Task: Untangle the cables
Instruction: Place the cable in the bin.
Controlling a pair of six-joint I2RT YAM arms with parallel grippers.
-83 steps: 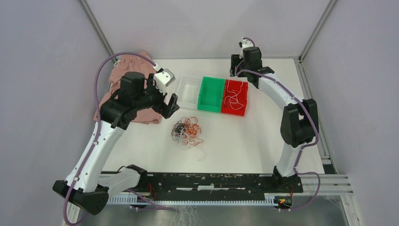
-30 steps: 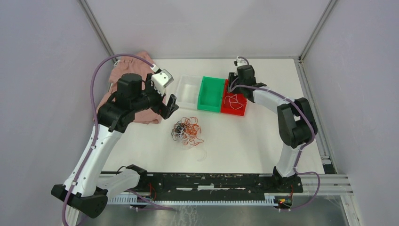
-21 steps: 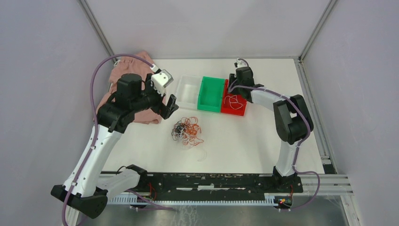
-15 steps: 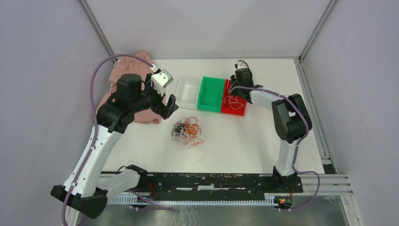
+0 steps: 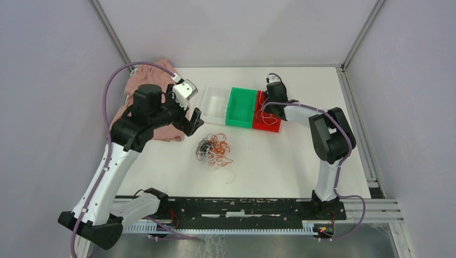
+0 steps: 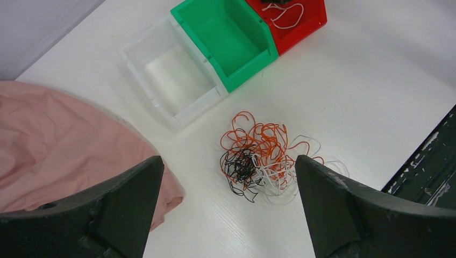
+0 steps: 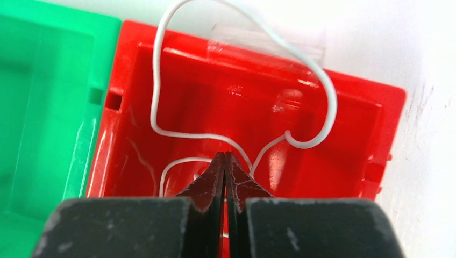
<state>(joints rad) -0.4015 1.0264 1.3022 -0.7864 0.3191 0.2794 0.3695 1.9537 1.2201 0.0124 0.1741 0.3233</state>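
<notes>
Cables (image 5: 214, 149), where are they lying right now?

— Most are sitting in one tangle on the table (image 5: 279, 161), well apart from the red bin (image 5: 267, 129), off its near-left corner. One white cable (image 7: 154, 91) is lying inside the red bin, with a loop spilling over a rim.

— Why is the right gripper (image 7: 225, 161) reaching in there?

— It is dipping into the red bin with its jaws pressed tight together and its tips right at the white cable. I am guessing it is tucking or pinching that strand so it stays sorted. Whether anything is caught between the tips, I cannot tell.

— And the left gripper (image 5: 194, 121)?

— It is hovering left of the red bin, past the green bin (image 5: 240, 124) and the clear bin (image 5: 215, 102). Its jaws are spread wide and gripping nothing. It is looking down on the tangle, probably waiting for the next pull.

— What is differing from moments ago?

— The right gripper was standing behind the red bin's far edge. It has been coming down into the red bin and closing. The left arm and the tangle are staying put.
</notes>
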